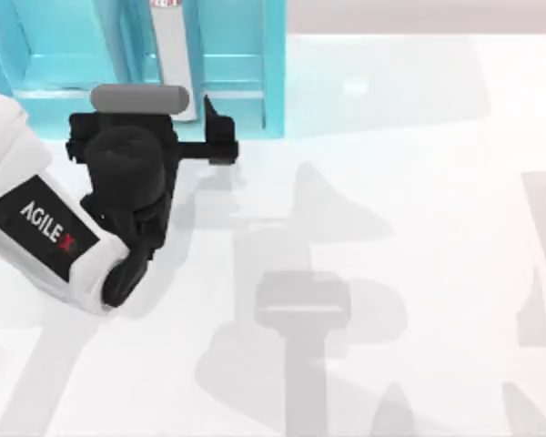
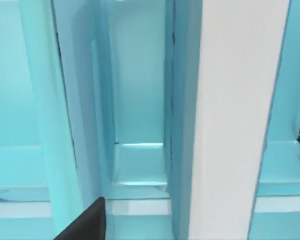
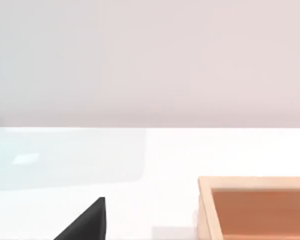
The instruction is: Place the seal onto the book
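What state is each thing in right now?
book: upright in the teal shelf, white edge facing out.
seal: out of view, ungripped, not on the book.
left end effector: at the shelf front, beside the book.
right end effector: near the wooden box, not touching it.

A rendered simulation bench, plainly: a bare white table, flat shadows, a glossy teal shelf at its far-left corner.
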